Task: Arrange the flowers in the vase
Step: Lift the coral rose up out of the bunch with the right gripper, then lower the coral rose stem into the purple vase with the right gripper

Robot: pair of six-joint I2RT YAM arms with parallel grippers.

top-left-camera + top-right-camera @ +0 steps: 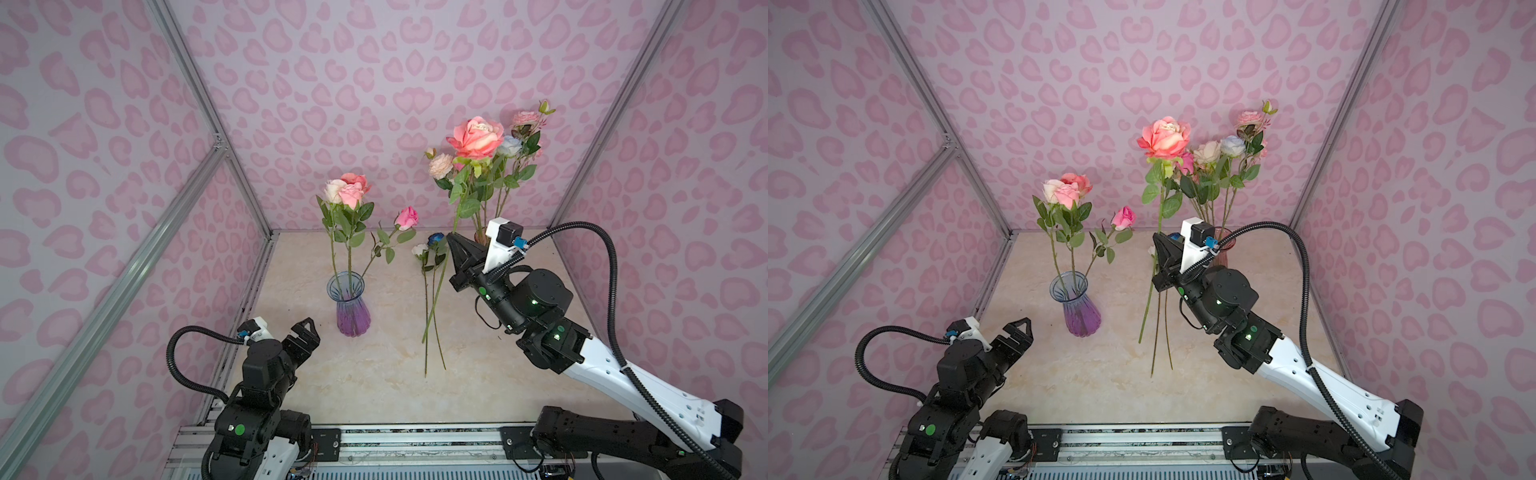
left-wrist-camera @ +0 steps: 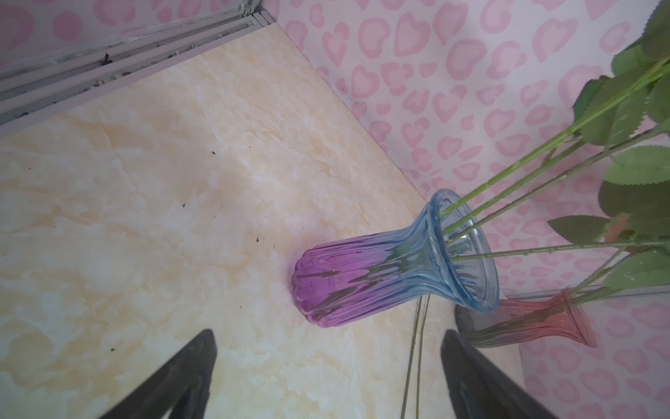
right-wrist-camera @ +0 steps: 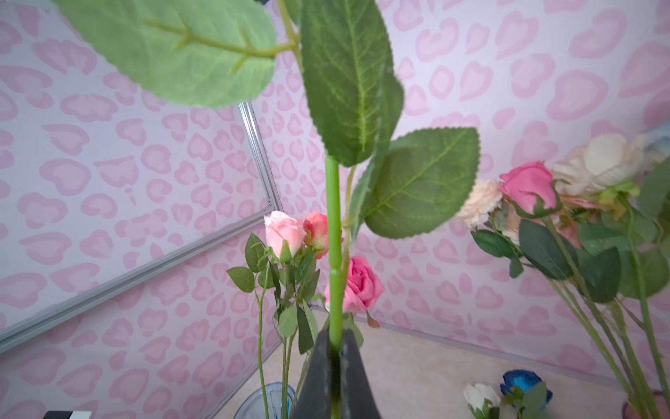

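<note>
One large coral-pink artificial rose [image 1: 476,137] clamped and bound for the ribbed blue-to-purple glass vase [image 1: 351,305]

In both top views the right gripper [image 1: 453,245] has its jaws clamped on the rose's long green stem. The bloom rides high, and the stem's lower end hangs to the right of the vase. A small white rose [image 1: 419,249] and a dark blue rose [image 1: 436,240] lie just beside it on the marbled beige tabletop [image 1: 374,386]. The vase stands left of centre and already holds several pink and cream roses. One of them, a leaning pink rose [image 1: 406,218], tilts out toward the right arm. The left gripper [image 1: 305,332] sits low near the vase, jaws wide apart and empty. At the back right a pink-tinted glass vase [image 1: 1223,253] holds the remaining bunch.

From the left wrist, the vase's flared mouth shows its stems crowded to one side, leaving open room on the other.

From the right wrist, the stem is pinched between the fingers [image 3: 357,377] below its big leaves, with the vase rim [image 3: 246,402] just showing beyond.

To do this step well, the rose probably needs lifting until the stem's end clears the rim. It should then travel over the open side of the mouth and go straight down. Release looks wise only once the stem is well inside. The leaning pink rose is the likeliest snag, and the idle left gripper could brace the vase.
</note>
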